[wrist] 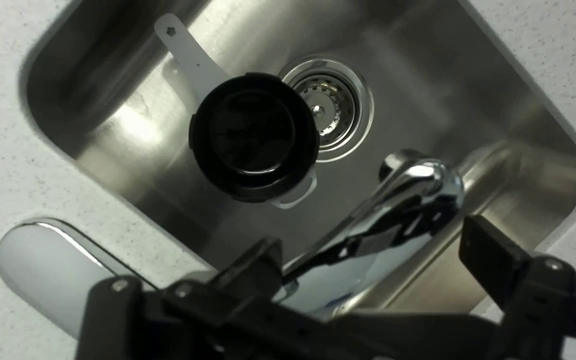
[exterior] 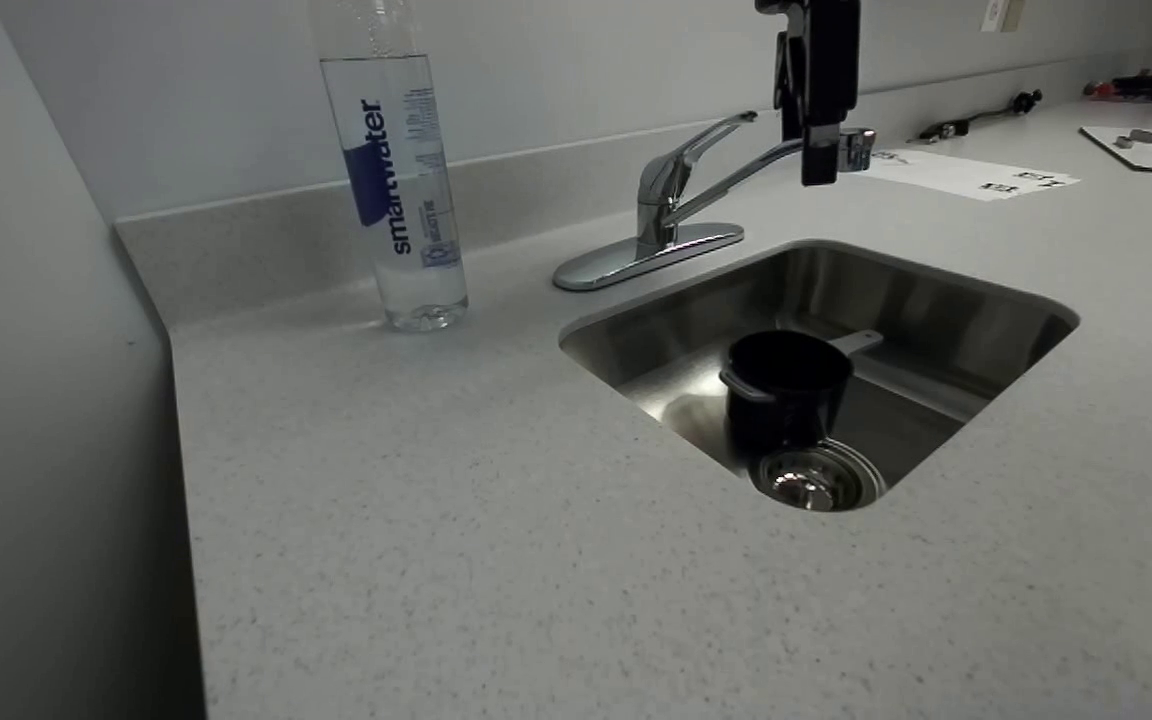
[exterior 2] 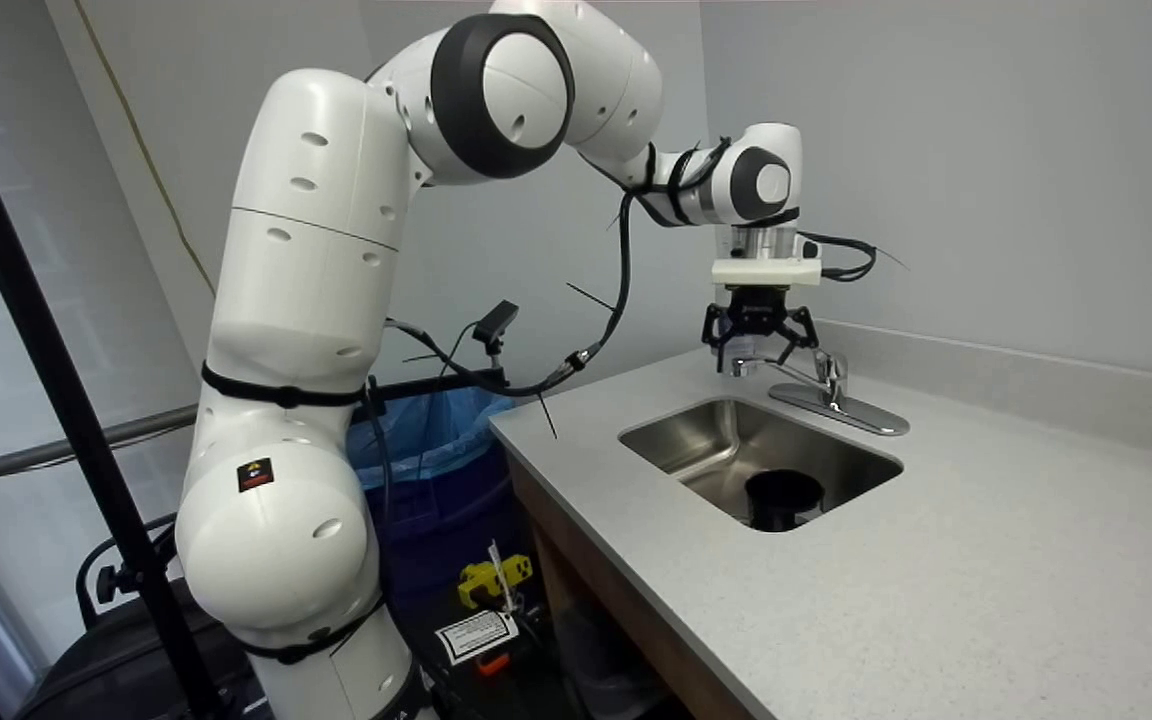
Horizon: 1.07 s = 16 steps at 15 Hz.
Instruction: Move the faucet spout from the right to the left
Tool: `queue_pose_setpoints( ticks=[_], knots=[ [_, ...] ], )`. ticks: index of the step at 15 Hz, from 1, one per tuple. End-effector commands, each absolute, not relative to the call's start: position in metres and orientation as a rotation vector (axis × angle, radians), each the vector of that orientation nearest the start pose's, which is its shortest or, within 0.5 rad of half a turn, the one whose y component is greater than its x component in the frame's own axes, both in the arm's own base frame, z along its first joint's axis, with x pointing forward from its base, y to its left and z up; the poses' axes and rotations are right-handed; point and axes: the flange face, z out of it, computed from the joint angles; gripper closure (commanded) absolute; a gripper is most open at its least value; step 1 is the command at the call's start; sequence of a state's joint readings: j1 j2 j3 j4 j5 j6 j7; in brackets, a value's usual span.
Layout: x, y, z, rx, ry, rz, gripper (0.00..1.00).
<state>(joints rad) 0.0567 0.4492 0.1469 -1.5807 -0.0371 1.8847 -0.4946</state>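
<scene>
The faucet spout is a chrome tube in both exterior views (exterior: pixel 736 179) (exterior 2: pixel 776 366). In an exterior view it reaches rightward, with its downturned tip (exterior: pixel 856 150) just past my gripper (exterior: pixel 804 150). My gripper also shows in an exterior view (exterior 2: pixel 752 358) and the wrist view (wrist: pixel 375 247). It is open, with the spout (wrist: pixel 368 245) between its spread fingers. A gap shows beside the right-hand finger; contact at the left-hand one cannot be told. The oval base plate (exterior: pixel 616 265) (wrist: pixel 53 265) and raised lever handle (exterior: pixel 706 145) are visible. My fingers hide the faucet body in the wrist view.
A sink (exterior: pixel 816 243) lies in the counter beside the faucet. A black pot (exterior: pixel 791 400) (wrist: pixel 253 135) with a grey handle stands in it by the drain (wrist: pixel 328 110). A tall water bottle (exterior: pixel 401 190) stands left of the faucet. A low backsplash (exterior: pixel 536 200) runs behind.
</scene>
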Motion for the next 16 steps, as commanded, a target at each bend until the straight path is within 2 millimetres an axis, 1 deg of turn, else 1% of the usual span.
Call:
queue_pose_setpoints(
  ticks=[1, 2, 5, 10, 14, 16],
  knots=[
    [0.644, 0.129, 0.349, -2.884, -1.050, 0.335, 0.00],
    [0.644, 0.129, 0.349, -2.883, -1.053, 0.333, 0.00],
    [0.645, 0.128, 0.358, -2.885, -1.053, 0.310, 0.00],
    [0.652, 0.112, 0.366, -2.936, -1.070, 0.235, 0.00],
    [0.648, 0.095, 0.365, -2.959, -1.070, 0.261, 0.00],
    [0.645, 0.096, 0.364, -2.949, -1.070, 0.268, 0.00]
  ],
)
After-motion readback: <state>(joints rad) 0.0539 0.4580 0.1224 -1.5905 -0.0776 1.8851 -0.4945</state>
